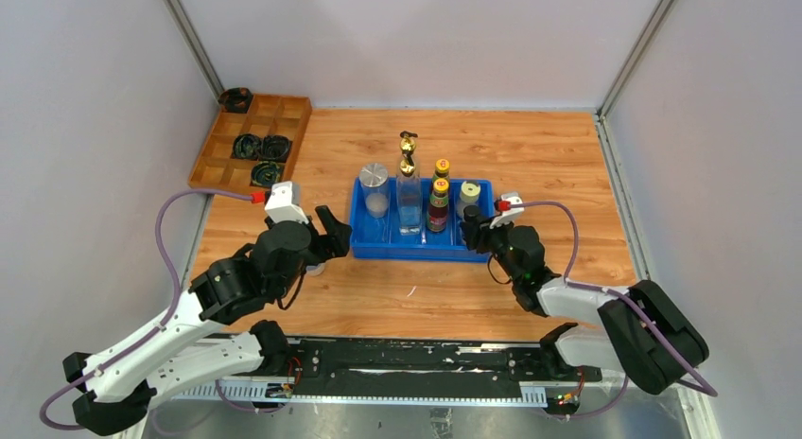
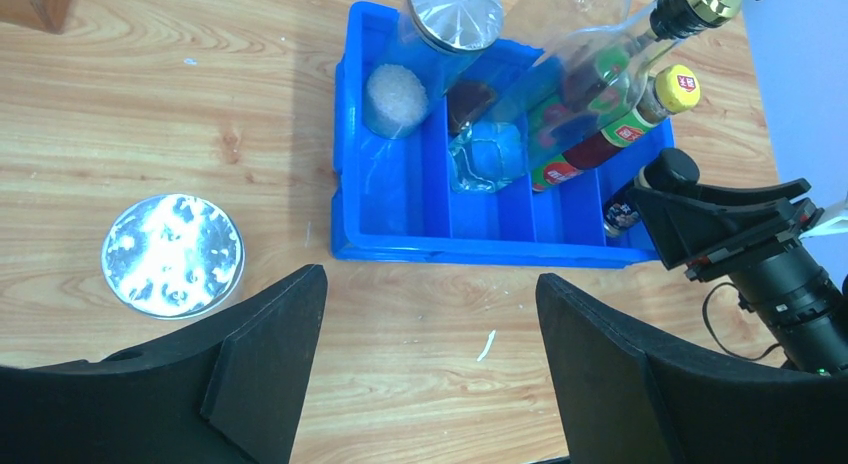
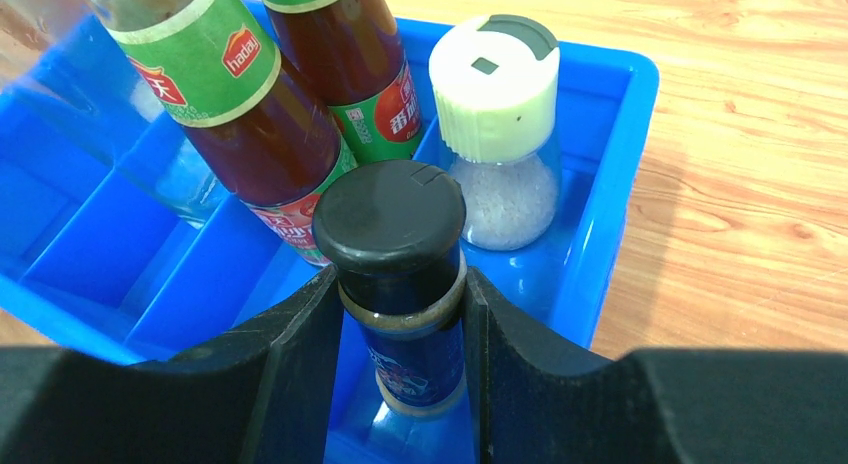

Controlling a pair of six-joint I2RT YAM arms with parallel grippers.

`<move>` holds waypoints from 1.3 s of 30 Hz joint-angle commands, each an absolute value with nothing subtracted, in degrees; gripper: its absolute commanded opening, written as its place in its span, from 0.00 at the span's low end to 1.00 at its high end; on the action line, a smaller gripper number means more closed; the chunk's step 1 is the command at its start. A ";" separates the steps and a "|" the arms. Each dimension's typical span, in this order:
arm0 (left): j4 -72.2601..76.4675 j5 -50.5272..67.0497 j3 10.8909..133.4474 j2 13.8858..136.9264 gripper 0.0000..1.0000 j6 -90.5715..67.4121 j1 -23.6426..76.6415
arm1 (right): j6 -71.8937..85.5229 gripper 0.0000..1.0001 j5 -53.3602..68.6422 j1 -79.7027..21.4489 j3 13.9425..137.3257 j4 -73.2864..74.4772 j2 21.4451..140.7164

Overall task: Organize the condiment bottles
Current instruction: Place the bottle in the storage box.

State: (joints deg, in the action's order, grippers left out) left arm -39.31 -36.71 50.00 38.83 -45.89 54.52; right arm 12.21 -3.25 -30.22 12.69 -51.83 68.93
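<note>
A blue divided bin [image 1: 378, 246] stands mid-table. In it stand a silver-lidded jar [image 1: 374, 187], two tall clear gold-spouted bottles [image 1: 409, 184], two yellow-capped sauce bottles [image 1: 441, 168] [image 1: 440, 204] and a cream-lidded jar [image 3: 495, 94]. My right gripper [image 3: 403, 314] is shut on the small black-capped bottle [image 3: 390, 224], upright in the bin's front right compartment; I cannot tell whether it touches the floor. My left gripper [image 2: 425, 354] is open and empty over the table, just left of the bin. A second silver-lidded jar [image 2: 172, 254] stands on the table to its left.
A wooden divided tray [image 1: 288, 127] with black coiled rings [image 1: 260, 148] sits at the back left. Grey walls close in the table on three sides. A black rail [image 1: 397, 359] runs along the near edge.
</note>
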 commanded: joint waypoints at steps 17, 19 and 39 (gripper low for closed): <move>-38.48 -38.95 46.86 35.63 0.82 -47.89 54.93 | 13.13 0.51 -4.04 -29.93 14.46 -42.81 64.26; -38.18 -38.78 46.68 35.47 0.82 -47.94 54.93 | 13.13 0.56 -4.12 -29.89 14.70 -41.23 63.67; -42.37 -48.82 42.05 37.23 1.00 -54.53 54.10 | 9.41 0.77 -10.79 -30.39 26.36 -3.49 33.28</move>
